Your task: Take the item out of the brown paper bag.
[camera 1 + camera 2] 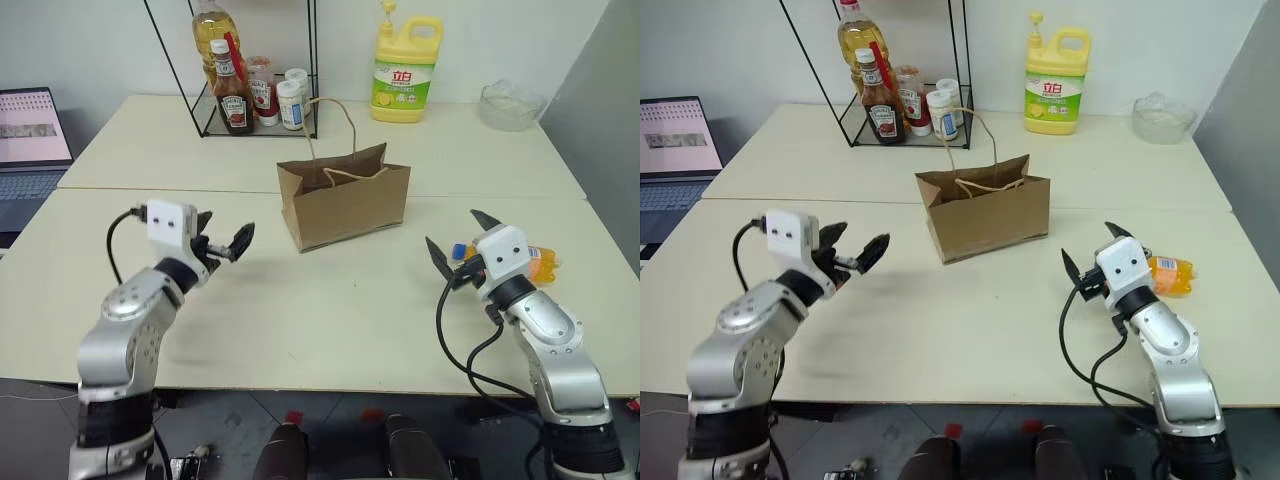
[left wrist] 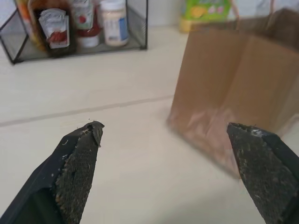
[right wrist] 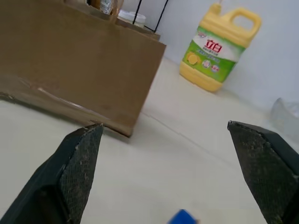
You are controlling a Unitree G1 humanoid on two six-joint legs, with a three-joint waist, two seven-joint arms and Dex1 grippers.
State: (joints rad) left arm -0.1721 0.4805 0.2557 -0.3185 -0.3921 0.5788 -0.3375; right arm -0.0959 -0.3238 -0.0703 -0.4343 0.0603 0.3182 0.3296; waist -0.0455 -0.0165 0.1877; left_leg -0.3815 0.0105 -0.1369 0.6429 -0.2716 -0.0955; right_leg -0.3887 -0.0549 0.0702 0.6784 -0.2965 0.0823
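Behind brown paper bag, yellow jug label reads "立白".

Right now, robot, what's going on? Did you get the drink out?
Left gripper open, empty. Right gripper open, empty. Orange drink bottle out, lying on table right of paper bag. Nothing in the way.

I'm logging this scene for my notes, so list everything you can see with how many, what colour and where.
brown paper bag: one, brown, upright mid-table.
orange drink bottle: one, orange with blue cap, lying on the table beside the right gripper, outside the bag.
detergent jug: one, yellow with green label, back of table.
wire rack: one, black, back left, holding bottles and jars.
ketchup bottle: one, red label, in the rack.
clear bowl: one, back right.
laptop: one, far left.
table: cream.
left gripper: open, empty.
right gripper: open, empty.
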